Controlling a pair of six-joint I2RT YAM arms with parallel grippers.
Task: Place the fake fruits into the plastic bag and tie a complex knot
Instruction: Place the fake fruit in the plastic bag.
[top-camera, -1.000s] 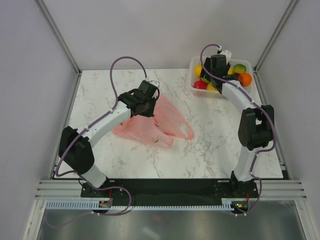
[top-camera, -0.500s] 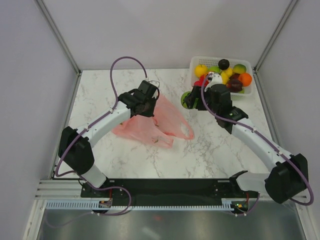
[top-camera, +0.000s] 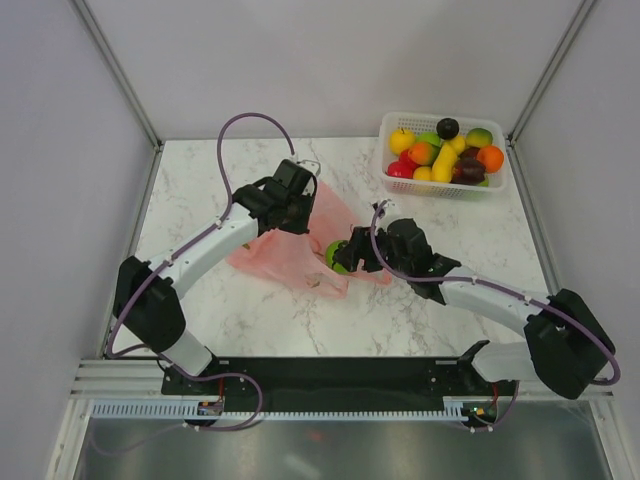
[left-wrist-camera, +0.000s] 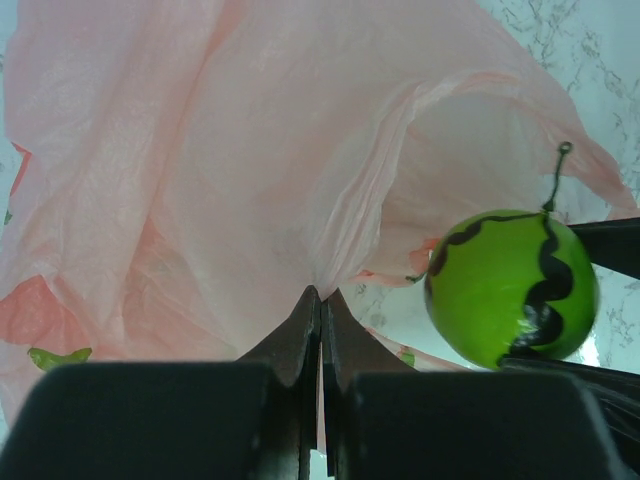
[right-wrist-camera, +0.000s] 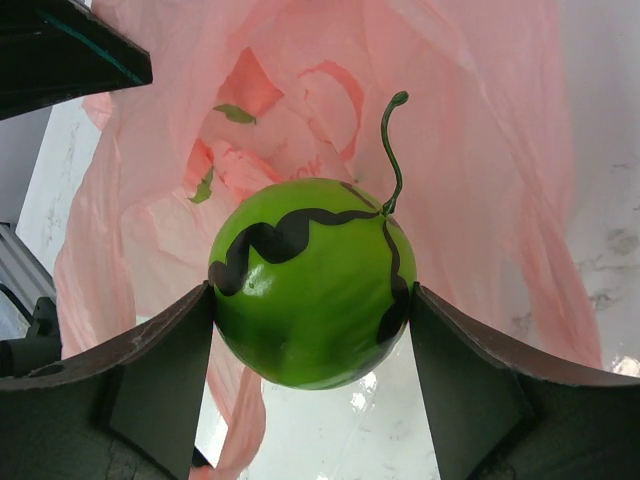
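The plastic bag (top-camera: 285, 262), thin translucent pink, lies on the marble table left of centre. My left gripper (top-camera: 300, 200) is shut on a fold of its upper rim (left-wrist-camera: 322, 295) and lifts the mouth open. My right gripper (top-camera: 348, 256) is shut on a green watermelon-like fake fruit (top-camera: 335, 257) with black stripes and a curly stem. It holds that fruit (right-wrist-camera: 305, 285) right at the bag's mouth (right-wrist-camera: 300, 90). In the left wrist view the green fruit (left-wrist-camera: 512, 290) hangs just right of the opening (left-wrist-camera: 200, 150). No knot shows.
A white lattice basket (top-camera: 445, 187) stands at the back right corner. It holds several fake fruits (top-camera: 440, 152) in yellow, orange, red, green and dark purple. Grey walls and metal rails close in the table on three sides.
My right arm has swung from the basket down and left to the bag's mouth, carrying the green fruit. The left gripper has kept its hold on the bag's rim.
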